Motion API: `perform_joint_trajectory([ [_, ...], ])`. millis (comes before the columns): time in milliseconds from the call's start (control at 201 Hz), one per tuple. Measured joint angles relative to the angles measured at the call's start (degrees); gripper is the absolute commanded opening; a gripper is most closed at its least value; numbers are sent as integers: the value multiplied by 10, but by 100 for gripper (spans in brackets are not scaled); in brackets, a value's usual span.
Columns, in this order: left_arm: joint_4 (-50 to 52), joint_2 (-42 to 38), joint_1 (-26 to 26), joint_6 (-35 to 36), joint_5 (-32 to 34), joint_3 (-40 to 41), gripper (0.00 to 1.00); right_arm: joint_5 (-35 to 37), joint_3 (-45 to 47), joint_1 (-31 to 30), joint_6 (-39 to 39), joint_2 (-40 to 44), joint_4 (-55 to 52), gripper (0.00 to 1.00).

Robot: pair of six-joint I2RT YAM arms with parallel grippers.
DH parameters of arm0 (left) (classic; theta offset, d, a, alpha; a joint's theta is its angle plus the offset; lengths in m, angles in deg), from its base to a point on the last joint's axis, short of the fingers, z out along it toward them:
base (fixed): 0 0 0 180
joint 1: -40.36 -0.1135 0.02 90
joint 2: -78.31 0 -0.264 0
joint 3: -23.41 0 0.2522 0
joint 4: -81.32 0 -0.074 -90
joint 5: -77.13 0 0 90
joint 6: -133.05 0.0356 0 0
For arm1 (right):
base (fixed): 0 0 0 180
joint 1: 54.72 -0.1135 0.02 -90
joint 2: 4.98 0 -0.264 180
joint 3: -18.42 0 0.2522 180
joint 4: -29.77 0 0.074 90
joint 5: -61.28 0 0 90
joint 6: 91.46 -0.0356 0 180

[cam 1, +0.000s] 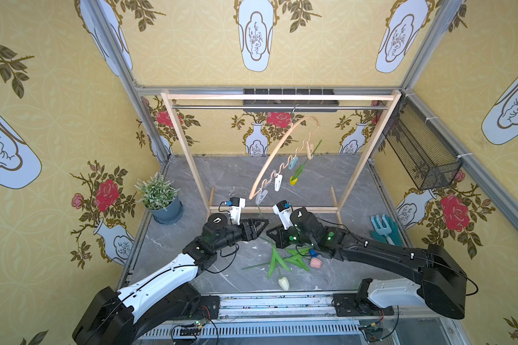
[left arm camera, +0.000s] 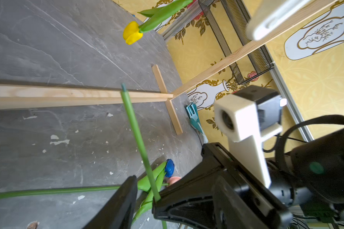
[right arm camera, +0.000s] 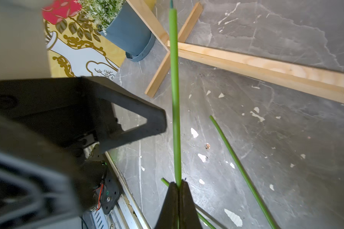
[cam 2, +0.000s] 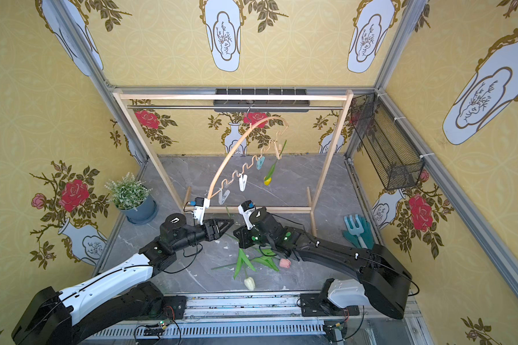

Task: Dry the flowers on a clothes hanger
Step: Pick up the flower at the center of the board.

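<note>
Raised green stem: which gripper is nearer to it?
Right. The right gripper is shut on the raised green stem; the left gripper is open, close beside it.

right gripper black, stem in it green | yellow head beyond it; blue head, pink head, white head on its near side | hanger light wood | floor grey, marbled | walls yellow, blue-white vases, red roses

Bright even light; wrist foregrounds blurred (top views bowed).
</note>
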Motion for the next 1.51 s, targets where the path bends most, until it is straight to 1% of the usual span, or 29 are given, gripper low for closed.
perform_joint_trajectory([
  [139, 7, 14, 0, -1, 0, 0, 45, -14, 4, 0, -10, 1, 27, 0],
  [219, 8, 15, 0, -1, 2, 0, 37, -22, 7, 0, -12, 0, 38, 0],
  [353, 8, 16, 0, -3, 5, -2, 17, -33, 16, 0, -17, -1, 50, 0],
  [498, 7, 22, 0, -8, 6, -9, 0, -40, 30, 0, -26, 8, 64, 0],
  [553, 7, 24, 0, -10, 5, -10, 0, -41, 35, 0, -29, 14, 66, 0],
  [582, 7, 24, 0, -12, 3, -10, 0, -41, 38, 0, -31, 17, 67, 7],
  [612, 7, 24, -1, -14, 0, -11, 0, -42, 41, 0, -32, 21, 69, 16],
  [642, 7, 24, -2, -16, -2, -12, 0, -43, 45, 0, -40, 24, 74, 22],
  [692, 7, 24, -5, -16, 0, -13, 0, -47, 54, 1, -43, 34, 79, 35],
  [717, 7, 23, -8, -17, 4, -13, 0, -47, 61, 1, -43, 41, 81, 38],
  [752, 7, 22, -12, -20, 10, -13, 0, -50, 73, 3, -45, 51, 85, 39],
  [926, 7, 14, -15, -31, 6, -13, 0, -68, 119, 19, -74, 90, 95, 37],
  [1135, -16, 24, -16, -49, -7, -12, 0, -89, 122, 19, -85, 84, 111, 39],
  [1180, -19, 26, -16, -52, -11, -12, 0, -92, 118, 19, -86, 80, 111, 37],
  [1434, -33, 18, -16, -61, -21, -8, 0, -97, 91, 25, -84, 50, 120, 14],
  [1508, -34, 14, -16, -61, -21, -7, 0, -105, 88, 28, -83, 49, 122, 11],
])
